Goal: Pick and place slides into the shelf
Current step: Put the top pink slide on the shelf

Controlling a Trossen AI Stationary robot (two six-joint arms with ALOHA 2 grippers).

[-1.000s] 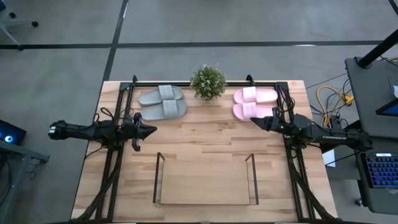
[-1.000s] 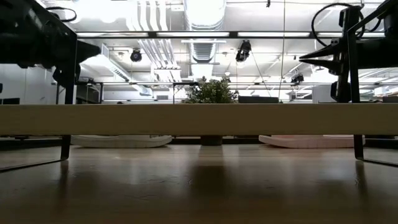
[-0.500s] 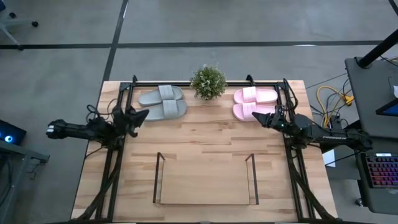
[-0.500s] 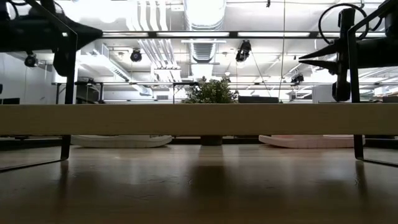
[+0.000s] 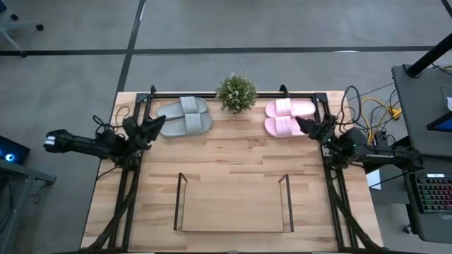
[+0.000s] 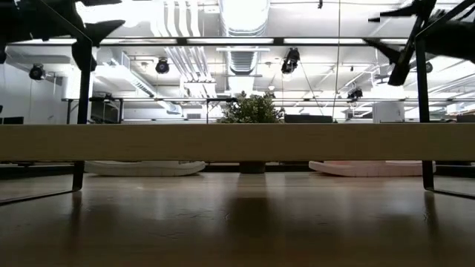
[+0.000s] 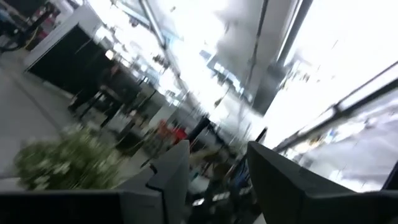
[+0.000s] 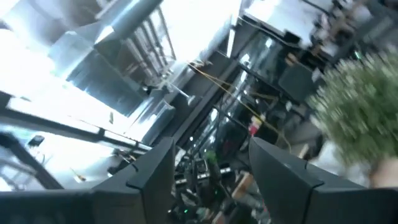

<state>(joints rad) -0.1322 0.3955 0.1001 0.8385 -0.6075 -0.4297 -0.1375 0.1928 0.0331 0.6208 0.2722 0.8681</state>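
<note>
Seen from above, the wood surface (image 5: 233,159) carries the grey slides (image 5: 184,116) at about 11 o'clock, side by side with toes toward the right. The pink slides (image 5: 289,116) lie at about 1 o'clock, also side by side. A small potted plant (image 5: 236,92) stands between the two pairs at 12 o'clock, near the far edge. The shelf (image 5: 234,204) sits at 6 o'clock near the front edge: thin black wire uprights at each end of a light wood base, with nothing on it.

The left tool (image 5: 157,125) is at about 10 o'clock, just beside the heel end of the nearer grey slide, and its tips point toward that slide. In its wrist view the two fingers (image 7: 173,174) stand apart with a clear gap, holding nothing. The tips do not touch the slide.

The right tool (image 5: 305,127) is at about 2 o'clock, at the right end of the pink pair, just beside the nearer pink slide. In its wrist view the fingers (image 8: 152,177) are spread wide and empty.

In the low view both arms show only at the top corners, above the surface, and all four slides lie flat behind the shelf's base.
</note>
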